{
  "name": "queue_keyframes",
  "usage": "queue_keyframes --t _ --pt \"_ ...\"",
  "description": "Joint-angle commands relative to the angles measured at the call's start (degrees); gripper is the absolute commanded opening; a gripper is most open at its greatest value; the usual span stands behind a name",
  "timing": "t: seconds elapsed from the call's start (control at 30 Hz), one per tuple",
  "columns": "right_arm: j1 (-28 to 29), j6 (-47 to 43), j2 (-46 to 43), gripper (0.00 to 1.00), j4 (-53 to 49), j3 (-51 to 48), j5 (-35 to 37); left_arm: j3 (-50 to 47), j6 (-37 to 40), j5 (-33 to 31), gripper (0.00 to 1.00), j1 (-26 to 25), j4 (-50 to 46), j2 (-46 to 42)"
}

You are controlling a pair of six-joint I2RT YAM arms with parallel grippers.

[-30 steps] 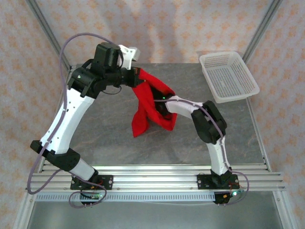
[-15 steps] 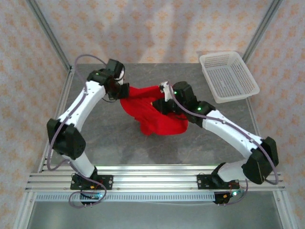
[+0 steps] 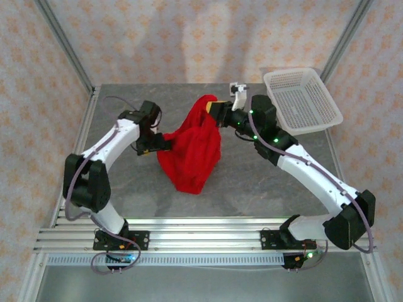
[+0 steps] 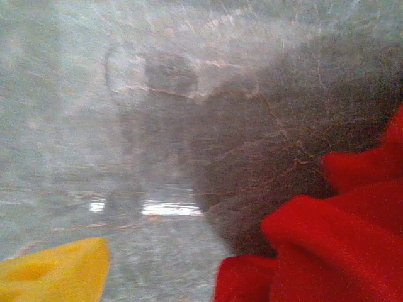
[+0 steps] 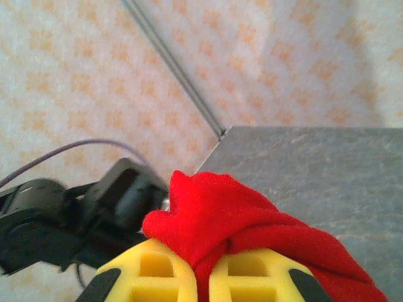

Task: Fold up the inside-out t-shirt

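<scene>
The inside-out t-shirt [image 3: 192, 154] is a bright red bunch hanging from my right gripper [image 3: 217, 110], its lower end drooping to the grey table [image 3: 264, 182]. In the right wrist view the yellow fingers [image 5: 151, 277] are shut on a fold of the red cloth [image 5: 214, 220]. My left gripper [image 3: 153, 143] sits low at the shirt's left edge. In the left wrist view one yellow finger [image 4: 53, 274] stands far to the left, the jaws are open, and the red cloth [image 4: 327, 251] lies at the right, apart from that finger.
A white mesh basket [image 3: 302, 100] stands at the back right corner of the table. Metal frame posts [image 3: 63, 44] rise at the back corners before patterned walls. The left arm [image 5: 69, 220] shows dark beyond the cloth in the right wrist view.
The left gripper let go of the shirt and dropped from high up to low over the table on the left. The right gripper rose toward the back right with the shirt, which now hangs from it.
</scene>
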Motion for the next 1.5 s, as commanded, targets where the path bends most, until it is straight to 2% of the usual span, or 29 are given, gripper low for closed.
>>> queue_keyframes --t 0.0,0.13,0.2,0.3,0.37,0.4,0.47,0.5,0.53,0.57,0.63,0.7,0.77,0.87,0.93,1.0,1.1,1.17,1.2,1.27,1.3,1.33,1.4,1.47 --pt "-0.27 1.52 -1.14 0.00 4.10 2.12 0.41 2.64 1.43 0.77 0.92 1.29 1.02 -8.57" --pt "-0.27 3.77 0.49 0.00 4.46 2.61 -3.11 3.01 6.15 18.60 0.95 -1.09 13.01 -15.57" --pt "-0.27 4.23 1.44 0.00 3.56 3.57 -3.85 3.98 10.01 21.33 0.96 -4.63 14.85 -16.70" --pt "-0.27 4.18 2.52 0.00 1.35 5.25 -4.16 7.73 18.20 16.81 0.99 -10.01 9.90 -15.39" --pt "-0.27 4.15 3.18 0.00 -0.30 6.50 -4.42 9.02 20.08 12.53 1.00 -11.47 7.53 -14.24" --pt "-0.26 4.13 3.40 0.00 -0.98 7.02 -4.67 9.36 19.15 8.10 1.00 -11.44 6.38 -13.79" --pt "-0.40 3.77 3.17 0.00 -3.61 8.27 -3.64 7.96 14.05 -5.42 1.00 -9.34 4.18 -13.20" --pt "-0.71 3.41 2.82 0.00 -5.64 9.09 -1.75 6.64 10.40 -10.28 1.00 -6.63 3.06 -13.10" --pt "-1.45 3.24 2.19 0.00 -7.78 9.49 1.08 4.69 6.22 -11.33 1.00 -1.88 1.96 -13.18" --pt "-2.64 3.38 1.16 0.00 -9.69 9.61 4.40 2.10 3.01 -7.67 0.99 3.60 1.94 -13.57" --pt "-6.42 4.84 -0.52 0.00 -14.38 9.53 10.85 -4.15 -1.69 4.72 0.96 13.19 6.07 -15.51" --pt "-11.37 6.64 -1.37 0.00 -19.85 9.98 15.49 -9.02 -4.10 12.50 0.94 17.94 11.51 -18.28" --pt "-15.34 7.70 -0.91 0.00 -25.45 11.45 17.55 -10.22 -1.86 16.77 0.94 18.42 13.42 -19.53" --pt "-16.59 6.88 0.88 0.00 -30.52 13.36 17.90 -9.76 0.65 24.00 0.95 18.43 13.70 -18.74" --pt "-16.69 7.02 1.58 0.00 -31.70 13.42 18.83 -10.08 1.96 26.10 0.96 18.36 13.98 -18.94" --pt "-17.46 7.48 2.20 0.00 -34.18 13.79 22.80 -10.41 3.14 27.30 0.97 18.45 13.97 -19.63" --pt "-24.36 11.50 2.40 0.00 -37.98 13.35 26.47 -11.40 2.70 26.45 0.97 19.00 13.30 -20.58" --pt "-29.63 12.71 2.98 0.00 -37.96 12.48 25.63 -11.97 2.67 28.83 0.91 19.38 13.62 -20.24" --pt "-30.69 11.09 3.94 0.00 -37.74 13.22 23.17 -12.32 2.69 31.99 0.88 19.19 14.90 -19.84" --pt "-29.86 7.68 6.27 0.00 -35.70 14.75 12.11 -11.89 3.66 38.82 0.84 16.98 17.35 -18.79" --pt "-28.10 8.04 7.09 0.00 -32.53 14.18 5.50 -10.25 6.83 39.02 0.82 14.08 15.56 -18.02" --pt "-25.55 8.16 7.60 0.00 -28.27 12.84 0.19 -7.75 10.60 36.56 0.82 10.48 12.02 -16.95" --pt "-20.40 6.82 7.98 0.00 -23.34 11.27 -3.25 -3.46 18.48 31.99 0.83 4.01 5.18 -13.91" --pt "-17.55 6.06 8.44 0.00 -23.87 11.27 -0.40 -0.92 21.79 31.04 0.88 -0.02 2.34 -11.72"
